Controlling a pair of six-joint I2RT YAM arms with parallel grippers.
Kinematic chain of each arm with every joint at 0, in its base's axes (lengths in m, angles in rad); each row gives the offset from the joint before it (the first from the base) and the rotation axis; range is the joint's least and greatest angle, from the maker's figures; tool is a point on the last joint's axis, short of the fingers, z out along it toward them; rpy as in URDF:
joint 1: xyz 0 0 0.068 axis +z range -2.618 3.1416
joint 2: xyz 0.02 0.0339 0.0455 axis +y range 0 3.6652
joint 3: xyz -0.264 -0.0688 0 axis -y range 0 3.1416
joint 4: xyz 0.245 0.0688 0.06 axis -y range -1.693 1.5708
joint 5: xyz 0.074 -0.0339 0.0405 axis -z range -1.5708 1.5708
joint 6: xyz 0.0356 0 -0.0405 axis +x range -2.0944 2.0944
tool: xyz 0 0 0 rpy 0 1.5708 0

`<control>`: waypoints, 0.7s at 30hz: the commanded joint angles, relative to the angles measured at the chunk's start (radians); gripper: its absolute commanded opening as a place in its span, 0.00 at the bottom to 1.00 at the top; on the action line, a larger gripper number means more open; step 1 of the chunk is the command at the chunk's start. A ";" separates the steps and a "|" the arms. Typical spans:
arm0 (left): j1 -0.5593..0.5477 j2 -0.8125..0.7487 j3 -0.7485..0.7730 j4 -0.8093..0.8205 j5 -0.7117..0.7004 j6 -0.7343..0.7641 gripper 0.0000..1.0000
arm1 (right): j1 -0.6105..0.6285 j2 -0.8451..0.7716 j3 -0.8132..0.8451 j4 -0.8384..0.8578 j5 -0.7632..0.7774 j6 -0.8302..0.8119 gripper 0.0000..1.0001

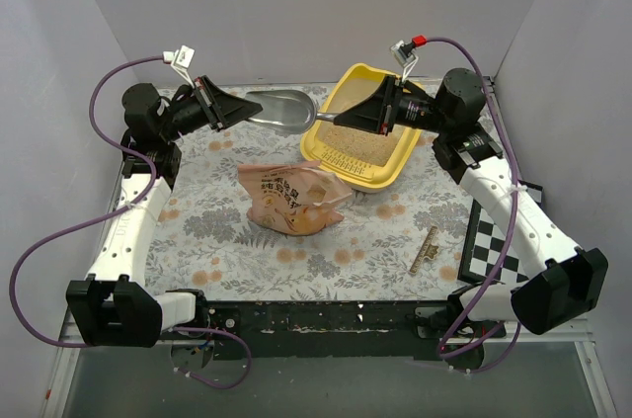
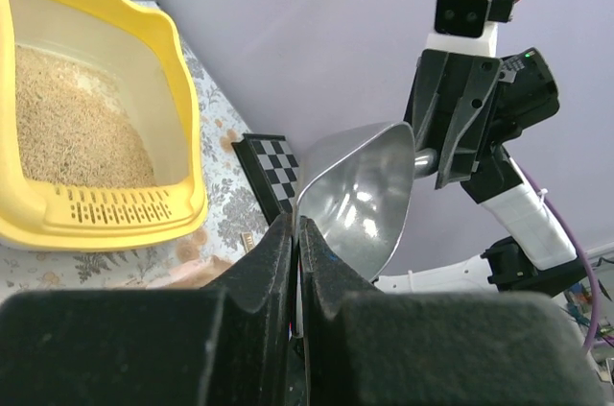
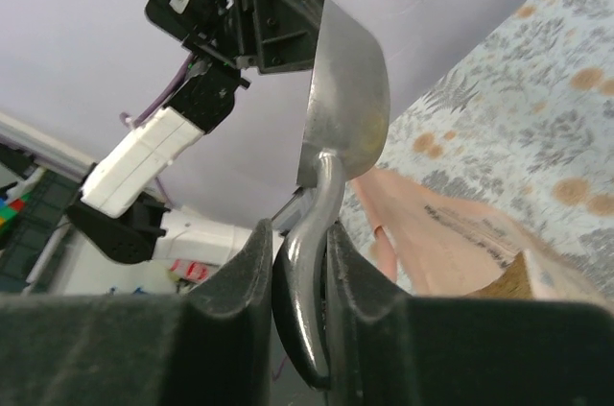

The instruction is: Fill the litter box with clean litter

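- Right hand (image 1: 338, 121) clamps the scoop (image 1: 286, 110) by its handle; left hand (image 1: 257, 108) is pinched shut on the bowl's rim.
- Litter box (image 1: 341, 173) sits just right of centre at the back of the counter (image 1: 227, 230), under the right hand, with litter (image 1: 360, 146) inside.
- Bag (image 1: 291, 196) lies just beside it.

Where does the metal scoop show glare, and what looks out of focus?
Left wrist view: bright glare patches on the scoop; the left claw is dark and soft. Right wrist view: shine along the scoop handle; the right claw is blurred. Top view: even, soft light.
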 commanded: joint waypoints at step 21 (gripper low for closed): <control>-0.011 -0.055 0.017 0.000 0.059 0.135 0.61 | -0.041 -0.098 0.055 -0.176 0.073 -0.179 0.01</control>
